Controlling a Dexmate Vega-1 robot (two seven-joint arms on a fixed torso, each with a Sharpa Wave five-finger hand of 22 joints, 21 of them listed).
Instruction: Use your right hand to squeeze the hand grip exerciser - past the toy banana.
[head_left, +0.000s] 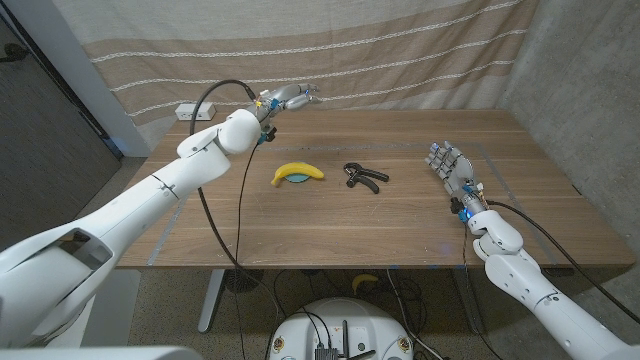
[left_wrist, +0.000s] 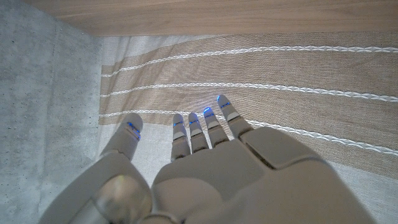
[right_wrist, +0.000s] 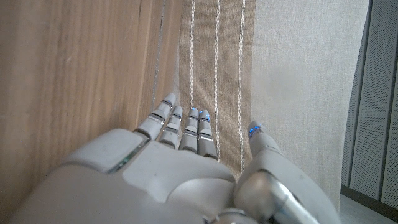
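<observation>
- Head view: hand grip exerciser (head_left: 365, 178) lying on the wooden table (head_left: 330, 235), just beside the toy banana (head_left: 298, 174), on the banana's right-arm side. Not touching the banana.
- Head view: exerciser's long axis running roughly across the table, handles splayed toward the right arm's side, coil end nearer the banana.
- Head view: small teal object partly hidden under the banana; type not determinable.
- Head view: right hand (head_left: 451, 167) standing upright on the far side of the exerciser from the banana, well apart from it, fingers together and extended, nothing held.
- Head view: left hand (head_left: 287, 98) raised beyond the banana near the table's far edge, fingers extended, nothing held. White power strip (head_left: 193, 111) at the far edge, on the left-arm side of the banana.
- Judgement: right hand nearer the exerciser than the left; exerciser lying inboard of the right hand, toward the banana. Coming move calls for travel toward the banana and a descent onto the handles, stopping short of the banana.
- Left wrist view: left hand (left_wrist: 211, 168) seen from behind, fingers (left_wrist: 205, 127) spread slightly, empty, pointing at the striped curtain (left_wrist: 298, 81).
- Right wrist view: right hand (right_wrist: 186, 168) seen from behind, fingers (right_wrist: 186, 127) straight and close together, thumb apart, empty; table surface (right_wrist: 74, 74) alongside, curtain (right_wrist: 217, 62) ahead. Squeeze not yet begun.
</observation>
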